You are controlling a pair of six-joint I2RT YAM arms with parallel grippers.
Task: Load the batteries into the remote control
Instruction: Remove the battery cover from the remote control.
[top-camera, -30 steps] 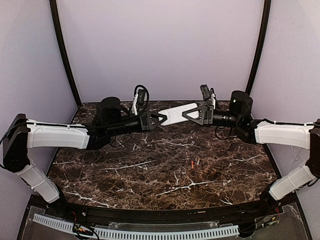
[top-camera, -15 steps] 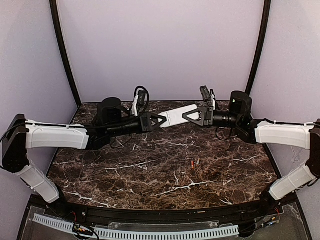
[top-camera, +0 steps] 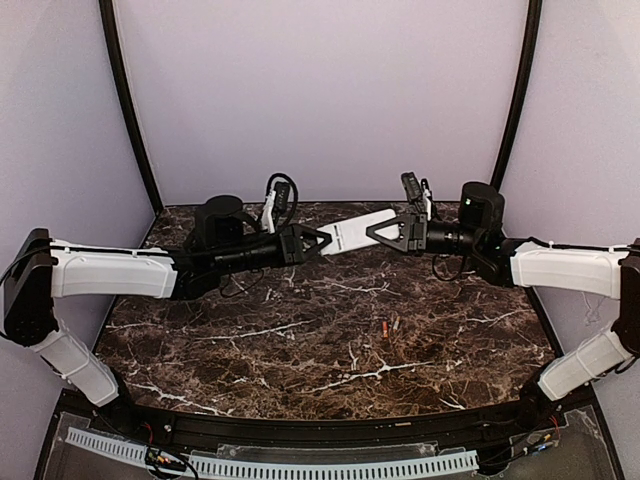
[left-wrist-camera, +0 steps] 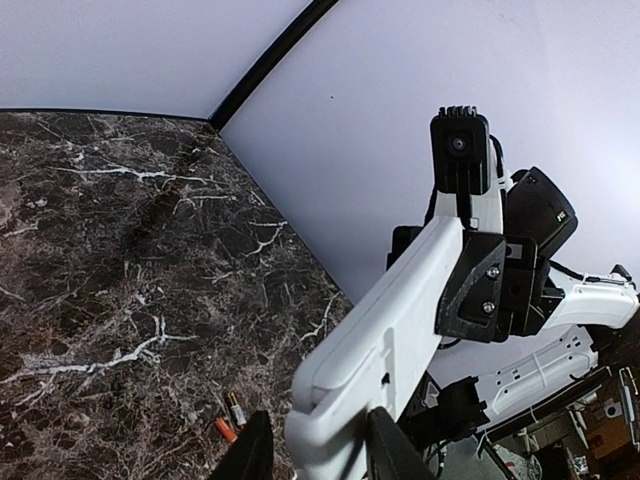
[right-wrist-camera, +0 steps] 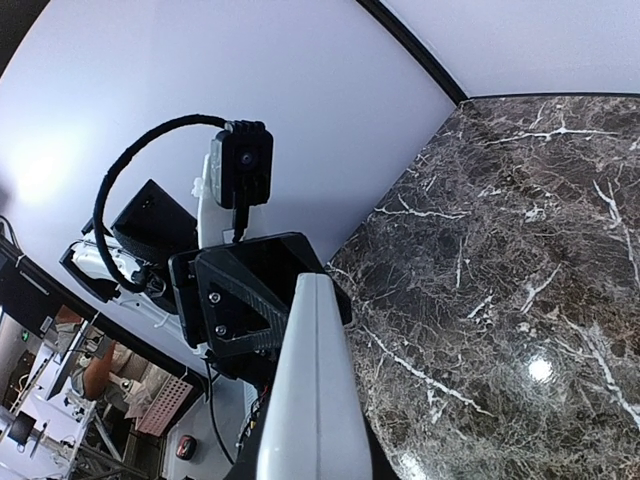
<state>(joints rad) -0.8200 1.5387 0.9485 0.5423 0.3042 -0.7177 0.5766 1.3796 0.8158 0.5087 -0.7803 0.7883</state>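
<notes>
The white remote control (top-camera: 355, 229) hangs in the air over the back of the table, tilted, its plain back showing in the left wrist view (left-wrist-camera: 400, 330). My right gripper (top-camera: 378, 228) is shut on its right end; in the right wrist view the remote (right-wrist-camera: 312, 390) runs out from between the fingers. My left gripper (top-camera: 322, 240) straddles the other end with its jaws (left-wrist-camera: 318, 440) apart, a gap showing beside one finger. Two batteries (top-camera: 390, 326), one orange-red, lie on the marble, also seen in the left wrist view (left-wrist-camera: 230, 418).
Dark marble table (top-camera: 300, 340) with purple walls behind and at the sides. Black curved posts (top-camera: 125, 100) stand at both back corners. A white slotted rail (top-camera: 300, 466) runs along the near edge.
The left gripper's jaws have widened a little around the remote's end. The right arm and the remote have barely moved.
</notes>
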